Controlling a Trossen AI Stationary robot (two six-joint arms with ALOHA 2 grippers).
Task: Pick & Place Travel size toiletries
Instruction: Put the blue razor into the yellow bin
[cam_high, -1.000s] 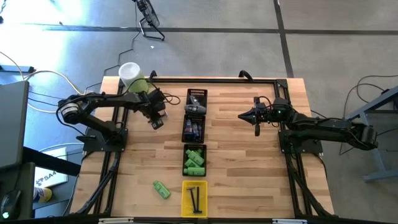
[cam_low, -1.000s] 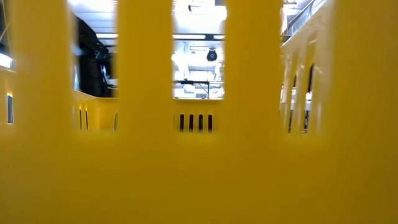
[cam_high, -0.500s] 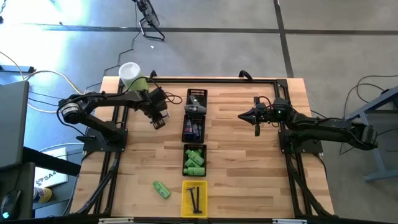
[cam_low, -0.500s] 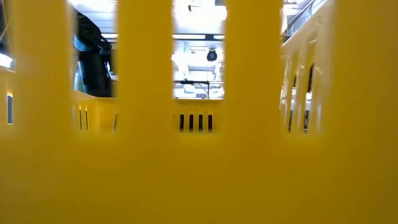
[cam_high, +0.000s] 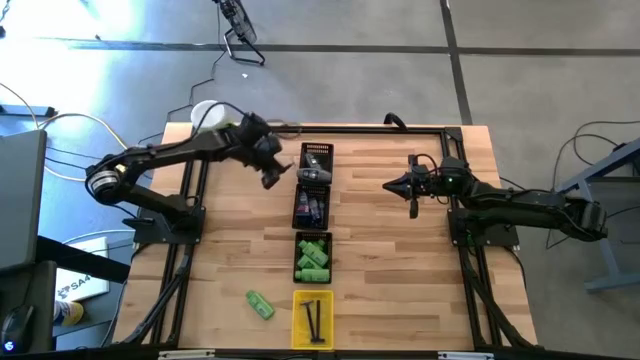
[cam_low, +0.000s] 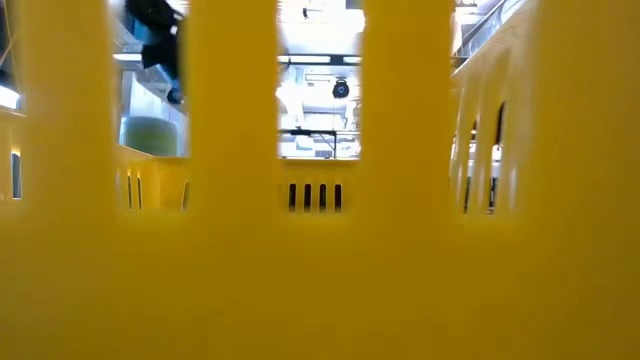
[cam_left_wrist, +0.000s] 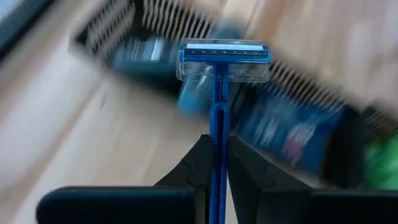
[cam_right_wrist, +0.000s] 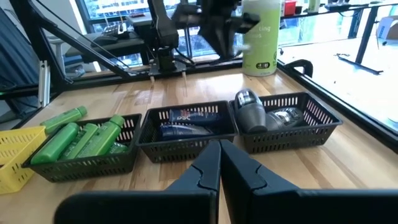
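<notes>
My left gripper (cam_high: 272, 174) hangs above the table just left of the far black tray (cam_high: 316, 158), shut on a blue razor (cam_left_wrist: 222, 59) with a clear-capped head. That tray holds grey oval pieces (cam_right_wrist: 252, 111). The middle black tray holds blue-grey tubes (cam_right_wrist: 186, 123). The third black tray is filled with green bottles (cam_high: 313, 257), and the yellow tray (cam_high: 313, 320) holds thin dark sticks. One green bottle (cam_high: 260, 305) lies on its side on the table. My right gripper (cam_high: 412, 188) waits shut over the table's right half. My left gripper pinches the razor's blue handle (cam_left_wrist: 216, 146) between its two fingers, which lie along the handle. The capped head (cam_left_wrist: 224, 59) sticks out beyond the fingertips. The razor is lifted clear of the table.
A big pale-green cylinder with a white top (cam_high: 213, 120) stands at the far left corner, behind my left arm. The yellow tray's wall (cam_low: 320, 280) fills the low view. Bare wood lies left and right of the tray row.
My left gripper has moved toward the table's far and right edges, up and toward the far black tray, uncovering the pale-green cylinder in the low view. My right arm has kept still.
</notes>
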